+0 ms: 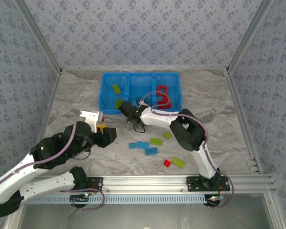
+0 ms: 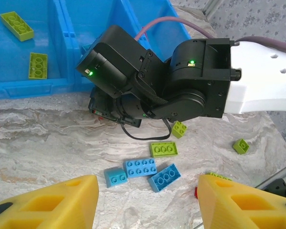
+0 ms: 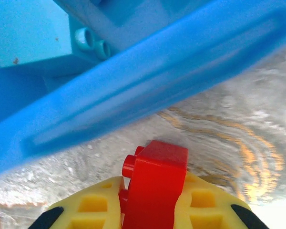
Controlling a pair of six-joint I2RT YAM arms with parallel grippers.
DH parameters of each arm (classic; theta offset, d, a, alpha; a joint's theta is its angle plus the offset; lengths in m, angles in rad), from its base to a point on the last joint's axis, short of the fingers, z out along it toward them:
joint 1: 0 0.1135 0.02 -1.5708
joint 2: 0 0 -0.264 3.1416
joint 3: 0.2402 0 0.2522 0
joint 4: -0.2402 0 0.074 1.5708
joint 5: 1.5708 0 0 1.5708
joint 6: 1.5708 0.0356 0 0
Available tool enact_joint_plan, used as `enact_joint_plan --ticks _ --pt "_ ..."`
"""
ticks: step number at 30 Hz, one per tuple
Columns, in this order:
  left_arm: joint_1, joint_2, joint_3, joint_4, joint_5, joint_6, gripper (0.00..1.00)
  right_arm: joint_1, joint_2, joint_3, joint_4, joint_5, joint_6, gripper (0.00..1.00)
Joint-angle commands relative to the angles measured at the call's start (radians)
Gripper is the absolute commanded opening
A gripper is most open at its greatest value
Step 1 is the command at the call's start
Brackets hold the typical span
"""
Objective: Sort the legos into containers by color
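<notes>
The bright blue bin (image 1: 104,102) stands at the back. Its left compartment holds two lime green bricks (image 1: 116,88) and its right one an open red frame (image 1: 163,95). My right gripper (image 1: 125,111) sits low at the bin's front wall (image 3: 148,86), shut on a red brick (image 3: 155,183). A light blue brick (image 3: 28,33) lies inside the bin beyond that wall. My left gripper (image 2: 148,205) is open above three loose light blue bricks (image 2: 140,167). Lime green bricks (image 2: 163,149) lie just past them.
More loose bricks lie on the marbled table: a green one (image 1: 178,162) and a small red one (image 1: 167,163) near the front, another green one (image 1: 167,135) by the right arm. The right arm's black wrist (image 2: 152,81) and cable reach across in front of the bin.
</notes>
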Motion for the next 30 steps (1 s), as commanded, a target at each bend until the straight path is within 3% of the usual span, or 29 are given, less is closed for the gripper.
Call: enact_joint_plan --ticks 1,6,10,13,16,21,30 --pt "-0.011 0.036 0.029 0.045 0.040 0.013 0.57 0.026 -0.145 -0.068 -0.030 0.090 -0.080 0.17" --pt "-0.110 0.211 0.159 0.098 0.012 0.064 0.57 0.033 -0.394 -0.223 -0.037 0.178 -0.207 0.16" --pt "-0.184 0.365 0.236 0.254 -0.003 0.122 0.57 0.001 -0.546 -0.275 -0.088 0.201 -0.431 0.16" --pt "-0.184 0.451 0.256 0.394 0.033 0.135 0.58 -0.076 -0.638 -0.316 -0.136 0.199 -0.567 0.16" --pt "-0.179 0.563 0.332 0.416 0.034 0.147 0.59 -0.196 -0.675 -0.338 -0.116 0.124 -0.702 0.16" --pt "-0.100 0.689 0.380 0.465 0.118 0.090 0.60 -0.379 -0.520 -0.227 -0.125 -0.017 -0.857 0.18" --pt "-0.083 0.734 0.407 0.505 0.073 0.090 0.60 -0.483 -0.164 0.081 -0.185 -0.049 -0.913 0.17"
